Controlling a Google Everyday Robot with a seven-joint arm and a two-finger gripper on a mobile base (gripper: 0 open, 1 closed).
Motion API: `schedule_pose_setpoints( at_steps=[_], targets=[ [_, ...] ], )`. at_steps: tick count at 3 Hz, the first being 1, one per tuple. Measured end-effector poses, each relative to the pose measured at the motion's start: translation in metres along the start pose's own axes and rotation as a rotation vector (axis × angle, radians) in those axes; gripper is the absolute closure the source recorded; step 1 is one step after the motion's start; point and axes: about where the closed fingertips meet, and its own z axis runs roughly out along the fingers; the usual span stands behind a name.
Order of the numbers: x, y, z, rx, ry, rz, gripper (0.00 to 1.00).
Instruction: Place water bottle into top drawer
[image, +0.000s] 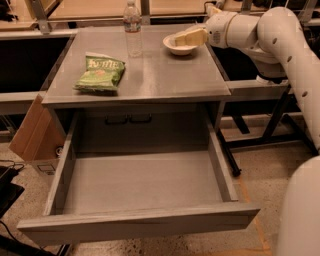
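Note:
The water bottle (132, 22) stands upright at the far edge of the grey table (165, 80), clear with a white cap and a pale label band. The top drawer (140, 185) is pulled wide open below the table, its grey inside bare. My gripper (186, 37) reaches in from the right and hovers over the white bowl (177, 46), well to the right of the bottle and apart from it.
A green chip bag (100, 74) lies on the left of the table. A cardboard box (32, 135) leans at the left of the drawer. My white arm (280, 35) crosses the upper right. Table legs and floor cables are on the right and left.

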Motion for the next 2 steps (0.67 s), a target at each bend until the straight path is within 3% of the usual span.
schedule_pose_setpoints(
  at_steps=[1,2],
  targets=[
    [-0.019,-0.034,0.052,0.097,-0.051,0.010,0.00],
    [-0.024,-0.041,0.089,0.174,0.018,0.010,0.00]
  ],
)
